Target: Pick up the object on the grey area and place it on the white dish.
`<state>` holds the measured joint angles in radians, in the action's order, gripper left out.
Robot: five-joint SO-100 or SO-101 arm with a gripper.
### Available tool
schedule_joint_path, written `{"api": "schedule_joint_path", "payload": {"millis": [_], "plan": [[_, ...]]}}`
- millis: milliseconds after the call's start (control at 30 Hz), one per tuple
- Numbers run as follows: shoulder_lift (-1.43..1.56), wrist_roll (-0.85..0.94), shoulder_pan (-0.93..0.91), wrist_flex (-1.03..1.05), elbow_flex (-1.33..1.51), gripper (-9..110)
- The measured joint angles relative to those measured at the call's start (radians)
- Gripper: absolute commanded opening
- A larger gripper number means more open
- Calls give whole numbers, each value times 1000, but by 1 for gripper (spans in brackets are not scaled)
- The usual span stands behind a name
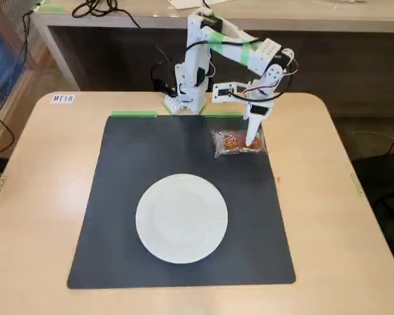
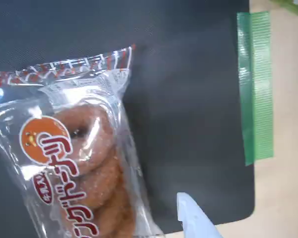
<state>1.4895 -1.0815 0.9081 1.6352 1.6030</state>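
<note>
The object is a brown ring-shaped baked snack in a clear crinkly wrapper with reddish print (image 1: 239, 142). It lies flat near the far right corner of the dark grey mat (image 1: 151, 151). My gripper (image 1: 251, 139) points down right over the snack's right end, low above the mat. In the wrist view the snack (image 2: 79, 148) fills the left half, and one white fingertip (image 2: 189, 214) shows just off its right edge, above the mat (image 2: 188, 99). No second finger shows beside it, so the jaws stand apart. The white dish (image 1: 181, 218) sits empty in the mat's near middle.
The arm's white base (image 1: 192, 85) stands at the table's far edge behind the mat. Green tape strips (image 1: 132, 114) mark the mat's far edge; one shows in the wrist view (image 2: 257, 84). Beige tabletop (image 1: 46, 197) surrounds the mat on all sides.
</note>
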Motion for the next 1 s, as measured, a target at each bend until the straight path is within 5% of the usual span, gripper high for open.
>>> {"api": "schedule_joint_path", "payload": {"millis": [567,833,1000], "plan": [[-14,132,-26,-272,187,39],[11,186,-35,-383,268,16],[32,239,-44,-433,284,16]]}}
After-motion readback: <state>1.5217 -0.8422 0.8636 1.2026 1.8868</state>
